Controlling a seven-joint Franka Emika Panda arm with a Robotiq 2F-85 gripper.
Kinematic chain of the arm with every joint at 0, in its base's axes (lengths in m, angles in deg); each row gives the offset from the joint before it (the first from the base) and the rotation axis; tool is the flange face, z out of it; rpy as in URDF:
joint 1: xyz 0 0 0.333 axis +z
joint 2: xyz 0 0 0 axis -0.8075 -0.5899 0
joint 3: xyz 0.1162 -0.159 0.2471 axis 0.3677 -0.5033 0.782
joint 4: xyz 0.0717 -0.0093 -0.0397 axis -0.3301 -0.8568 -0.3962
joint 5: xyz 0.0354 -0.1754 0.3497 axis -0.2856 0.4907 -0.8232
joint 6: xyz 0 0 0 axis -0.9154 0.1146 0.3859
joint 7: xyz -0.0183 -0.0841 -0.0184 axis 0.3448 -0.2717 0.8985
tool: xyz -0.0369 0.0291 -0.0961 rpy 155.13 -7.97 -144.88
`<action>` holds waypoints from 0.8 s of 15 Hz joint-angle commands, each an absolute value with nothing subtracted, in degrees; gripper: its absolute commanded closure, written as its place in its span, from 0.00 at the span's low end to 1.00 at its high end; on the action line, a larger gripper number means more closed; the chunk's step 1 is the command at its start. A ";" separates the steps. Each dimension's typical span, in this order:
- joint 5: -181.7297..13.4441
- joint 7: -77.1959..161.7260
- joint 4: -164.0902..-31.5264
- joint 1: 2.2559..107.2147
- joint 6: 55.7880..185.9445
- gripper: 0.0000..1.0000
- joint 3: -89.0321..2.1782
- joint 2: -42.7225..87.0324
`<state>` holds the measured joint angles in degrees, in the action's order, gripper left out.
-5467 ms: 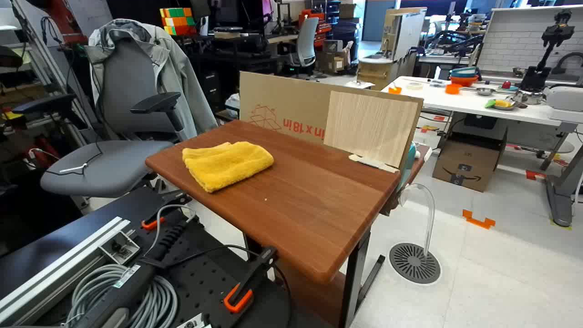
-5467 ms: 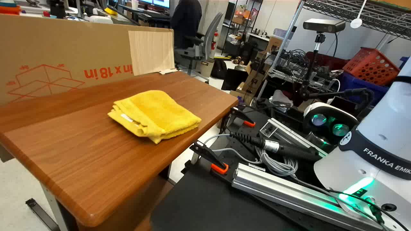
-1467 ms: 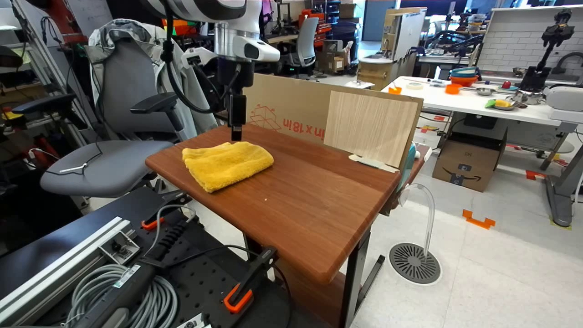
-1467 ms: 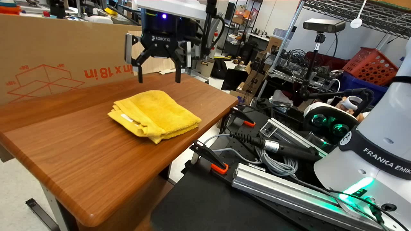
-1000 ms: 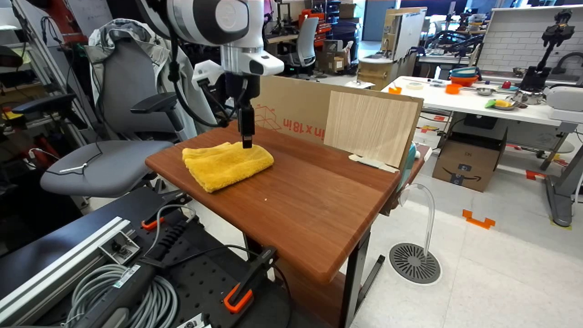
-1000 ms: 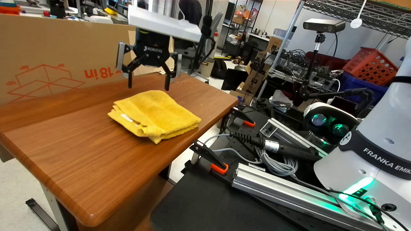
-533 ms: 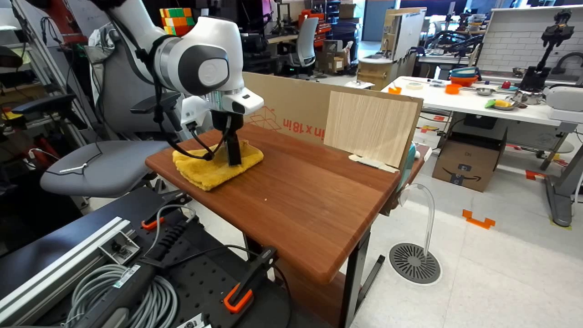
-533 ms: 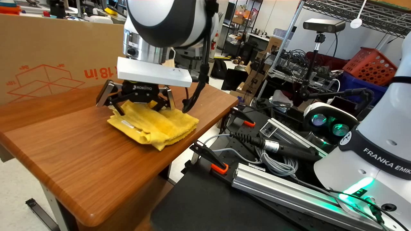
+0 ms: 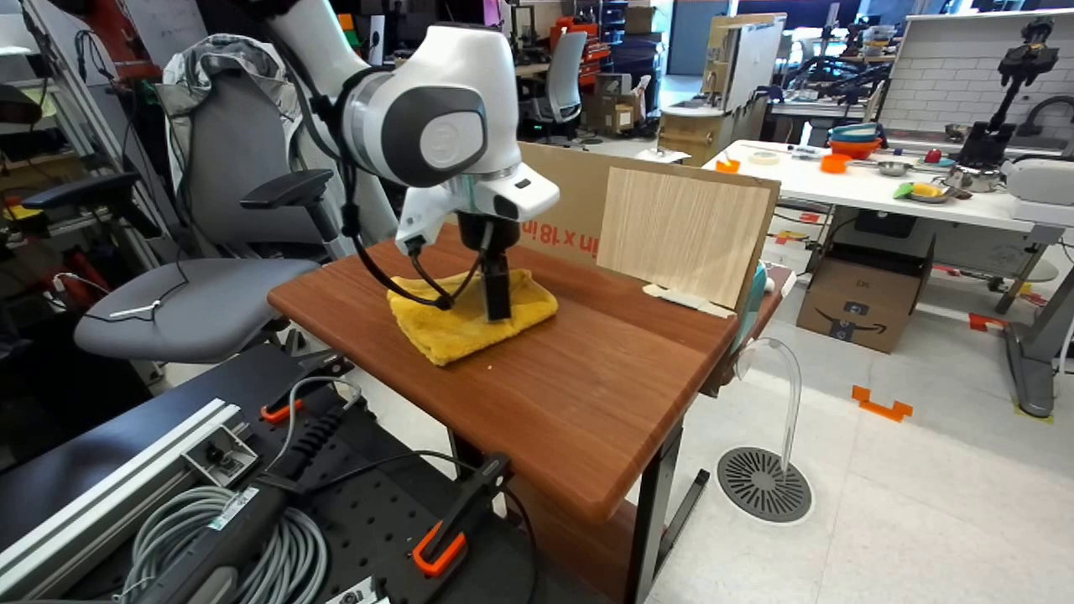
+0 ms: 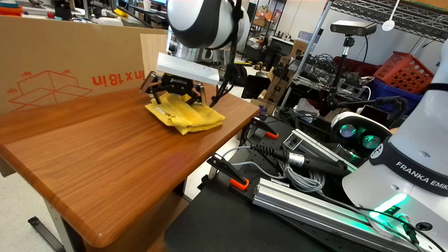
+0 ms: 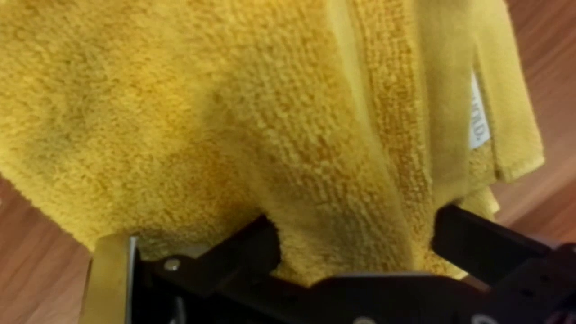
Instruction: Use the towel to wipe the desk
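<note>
At the far left, in an exterior view, you had a gray office chair (image 9: 226, 168) with a pale jacket (image 9: 252, 57) over its back. Lower down, a coil of gray cable (image 9: 302, 537) lay on a black perforated plate (image 9: 377, 495) beside a silver rail (image 9: 109, 499), and a black clamp (image 9: 477, 488) with orange grips sat near the wooden desk (image 9: 587, 394).

Next came your arm (image 9: 440, 138), white and gray, reaching down from the upper left. Beneath it, in both exterior views, the folded yellow towel (image 9: 461, 331) lay on the desk, toward its left end in this view. Your claw (image 10: 175, 101) pointed down into the towel, both fingers (image 11: 481, 243) touching the cloth and standing well apart. The wrist view showed a puckered ridge of cloth filling the gap between them; whether they gripped that ridge or only pressed into it, you could not tell. The towel's white label (image 11: 479, 117) showed near the finger at the right of that view.

Behind the towel and to its right, an upright cardboard sheet (image 9: 562, 189) ran along the desk's far edge, a wood-grain panel (image 9: 684, 235) against it. At the far right, a white worktop (image 9: 839, 186) held orange and teal bowls (image 9: 854, 148), and a cardboard box (image 9: 868, 289) stood on the floor below.
</note>
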<state>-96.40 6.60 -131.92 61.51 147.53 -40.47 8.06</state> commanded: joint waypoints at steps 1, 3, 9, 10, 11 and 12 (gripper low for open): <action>-99.58 8.21 -129.64 56.76 149.72 0.00 -44.30 4.34; -100.72 7.67 -127.16 53.93 148.22 0.00 -46.16 2.01; -101.32 9.14 -129.07 49.74 137.01 0.00 -47.81 4.70; -100.78 10.05 -131.22 49.78 134.82 0.00 -47.72 7.01; -100.67 11.05 -131.51 49.25 132.55 0.00 -47.77 7.55; -100.55 12.15 -132.31 48.96 130.70 0.00 -47.81 8.13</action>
